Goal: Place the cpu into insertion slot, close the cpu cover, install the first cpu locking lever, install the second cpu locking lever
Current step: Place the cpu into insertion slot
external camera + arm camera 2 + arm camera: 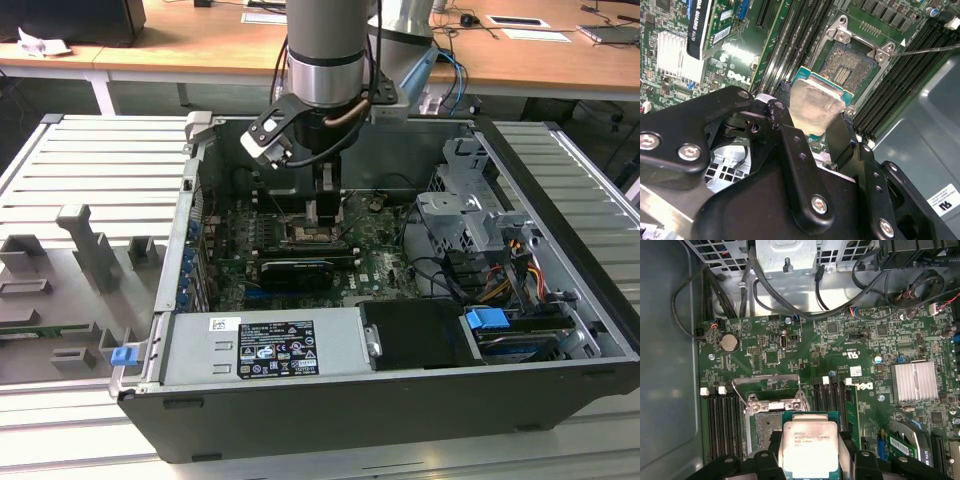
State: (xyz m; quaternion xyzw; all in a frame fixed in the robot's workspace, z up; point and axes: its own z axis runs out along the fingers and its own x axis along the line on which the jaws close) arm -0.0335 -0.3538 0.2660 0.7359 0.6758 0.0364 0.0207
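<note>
Over the motherboard (840,340): my hand (812,116) hung low inside the open computer case (400,400), which lay on the worktop (80,160).
Hand: narrowed onto the cpu (815,100), with one dark finger on each of two opposite edges and the pale metal top facing up.
Cpu's place: held off the board and not seated; in both wrist views it hid part of the near rim of the insertion slot (852,67).
Slot: uncovered, its contact field bare; a thin wire lever (930,49) stood swung away from it.
Step, as I judged it: the first, placing the chip; the cover and levers were not yet done.
Next move, as I judged it: it called for squaring the chip's edges to the silver rim, keeping it level, and lowering it gently and straight, since the contacts looked fine and easily bent.
</note>
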